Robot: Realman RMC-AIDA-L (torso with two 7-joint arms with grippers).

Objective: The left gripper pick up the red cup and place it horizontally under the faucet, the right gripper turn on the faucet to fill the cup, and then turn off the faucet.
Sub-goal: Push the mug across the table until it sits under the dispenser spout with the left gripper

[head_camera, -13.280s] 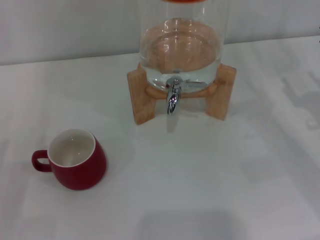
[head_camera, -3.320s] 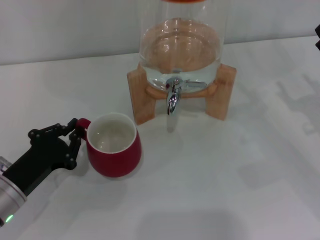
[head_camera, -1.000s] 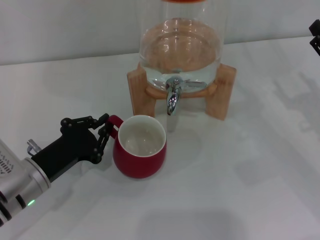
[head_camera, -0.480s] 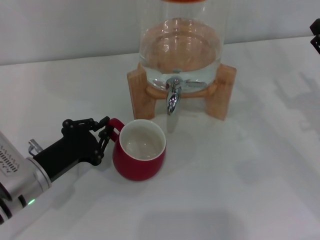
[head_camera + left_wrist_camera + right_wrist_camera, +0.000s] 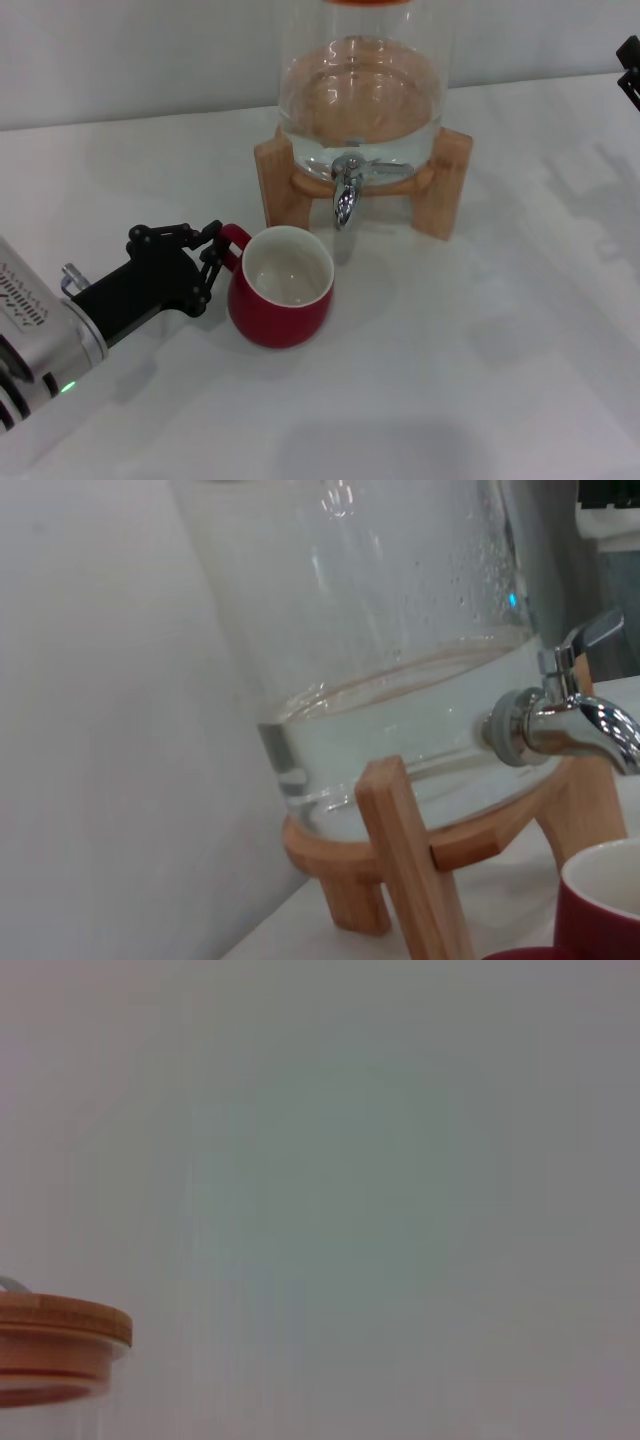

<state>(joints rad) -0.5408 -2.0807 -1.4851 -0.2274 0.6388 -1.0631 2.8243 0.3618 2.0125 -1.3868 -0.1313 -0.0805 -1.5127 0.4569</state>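
The red cup point(image 5: 279, 296) is upright on the white table, its white inside empty, just in front and a little left of the faucet point(image 5: 345, 197). My left gripper point(image 5: 214, 256) reaches in from the lower left and is shut on the cup's small red handle. The faucet's chrome spout points down from the clear glass dispenser point(image 5: 360, 90). In the left wrist view the faucet point(image 5: 562, 716) is near, with the cup's rim point(image 5: 603, 897) below it. Only a black tip of my right gripper point(image 5: 630, 72) shows at the far right edge.
The dispenser holds water and rests on a wooden stand point(image 5: 281, 192), also seen in the left wrist view point(image 5: 405, 855). The right wrist view shows the dispenser's wooden lid point(image 5: 55, 1345) against a plain wall. A white table point(image 5: 480, 360) spreads in front and to the right.
My left gripper has moved the cup slightly away from me, closer to the faucet. The right gripper's tip has stayed at the far right edge.
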